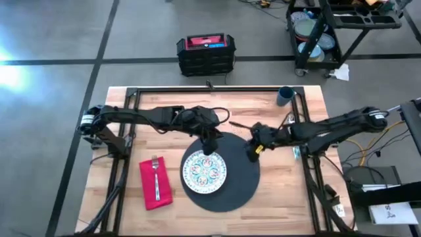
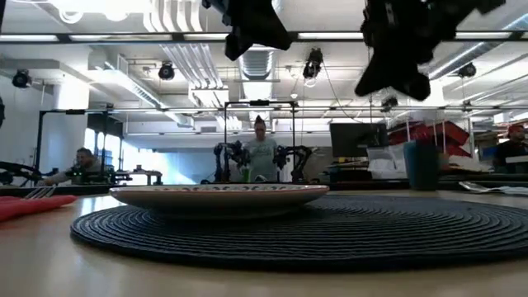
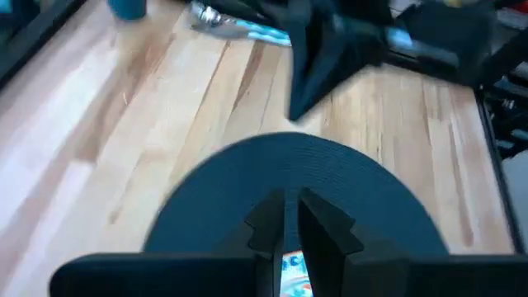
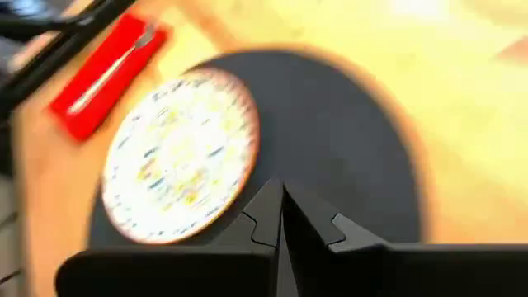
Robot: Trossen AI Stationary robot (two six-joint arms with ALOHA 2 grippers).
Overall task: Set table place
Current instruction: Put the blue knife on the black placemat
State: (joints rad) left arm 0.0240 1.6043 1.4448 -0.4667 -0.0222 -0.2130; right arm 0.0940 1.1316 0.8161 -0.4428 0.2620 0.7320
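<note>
Dark grey and ribbed, the round mat [image 1: 238, 179] lies on the light plank table [image 1: 283, 204] with the patterned white plate [image 1: 205, 173] on its left part. Left of the mat, apart from it, the red napkin [image 1: 155, 184] lies with its long axis running from the far side to the near side, the silver fork [image 1: 156, 172] lengthwise on it, tines toward the far edge. A dark blue cup [image 1: 285, 96] stands upright near the far right corner. Both grippers hang above the mat, the left gripper [image 3: 290, 221] over the plate's far rim, the right gripper [image 4: 282, 208] near the mat's far right edge, each with fingers pressed together, grasping nothing.
</note>
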